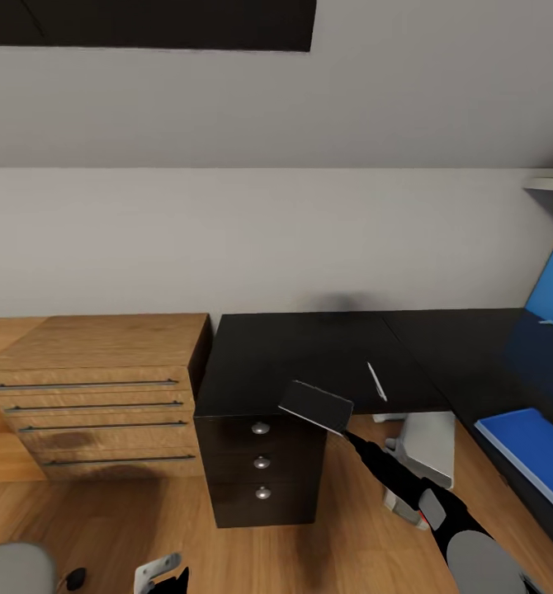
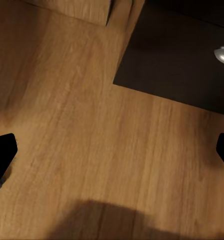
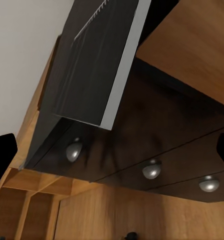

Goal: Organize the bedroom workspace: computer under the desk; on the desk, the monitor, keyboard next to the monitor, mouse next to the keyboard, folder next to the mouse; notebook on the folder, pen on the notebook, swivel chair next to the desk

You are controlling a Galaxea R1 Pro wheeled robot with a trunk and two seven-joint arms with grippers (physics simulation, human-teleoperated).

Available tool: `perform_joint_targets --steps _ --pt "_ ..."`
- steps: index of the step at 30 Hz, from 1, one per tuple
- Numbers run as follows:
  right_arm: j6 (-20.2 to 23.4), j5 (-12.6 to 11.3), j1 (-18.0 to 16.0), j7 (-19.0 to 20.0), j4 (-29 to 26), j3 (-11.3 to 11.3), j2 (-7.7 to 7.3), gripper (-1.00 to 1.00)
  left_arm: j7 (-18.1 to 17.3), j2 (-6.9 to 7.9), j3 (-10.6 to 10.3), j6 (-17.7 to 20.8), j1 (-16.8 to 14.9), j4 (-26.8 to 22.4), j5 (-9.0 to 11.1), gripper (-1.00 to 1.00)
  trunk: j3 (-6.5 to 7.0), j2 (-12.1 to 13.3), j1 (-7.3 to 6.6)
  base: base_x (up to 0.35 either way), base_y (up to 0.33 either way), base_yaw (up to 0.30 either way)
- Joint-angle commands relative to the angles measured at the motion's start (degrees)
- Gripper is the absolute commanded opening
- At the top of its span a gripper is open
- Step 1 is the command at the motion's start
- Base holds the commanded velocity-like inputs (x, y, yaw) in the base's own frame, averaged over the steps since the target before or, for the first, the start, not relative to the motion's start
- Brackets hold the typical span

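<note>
Right end effector (image 1: pixel 340 429): open and empty near the dark, grey-edged notebook (image 1: pixel 316 405) at the black tabletop's front edge.
Left end effector (image 2: pixel 112 155): released over floor.

The desk (image 1: pixel 309 355) runs off the right edge of the head view, and the blue folder (image 1: pixel 528 441) on it is cut off there too. The white pen (image 1: pixel 377 382) is a thin sliver, too small for detail. The dark flat notebook (image 1: pixel 316 406) hides the right claw's tips, so its grip can't be read in that view. At the bottom edge the left claw (image 1: pixel 163 575) is cropped, and the grey chair (image 1: pixel 12 569) shows just a corner. The white pedestal (image 1: pixel 429 445) sits partly behind the right arm.
</note>
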Motion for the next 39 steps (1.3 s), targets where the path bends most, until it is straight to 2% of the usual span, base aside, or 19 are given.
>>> perform_joint_targets --steps 1,20,24,39 --pt "0.4 0.5 -0.1 0.3 -0.1 -0.5 0.04 1.0 -0.3 -0.04 0.5 -0.2 0.0 0.0 -0.6 1.0 -0.06 0.0 0.0 0.001 0.103 0.0" --pt "0.3 0.5 -0.1 0.4 1.3 -0.5 0.05 1.0 -0.6 -0.15 0.4 -0.1 0.0 0.4 -0.6 1.0 -0.06 0.0 0.0 0.0 0.011 0.0" --pt "0.0 0.5 -0.1 0.5 1.6 -0.5 0.04 1.0 -0.5 -0.17 0.3 -0.1 0.0 0.4 -0.6 1.0 -0.78 -1.6 0.88 0.0 0.0 0.0" --pt "-0.1 0.4 -0.1 1.5 1.5 -0.5 -0.15 1.0 -0.6 -0.11 0.4 -0.1 0.0 0.4 -0.6 1.0 -0.78 -1.6 0.88 0.015 0.007 0.0"
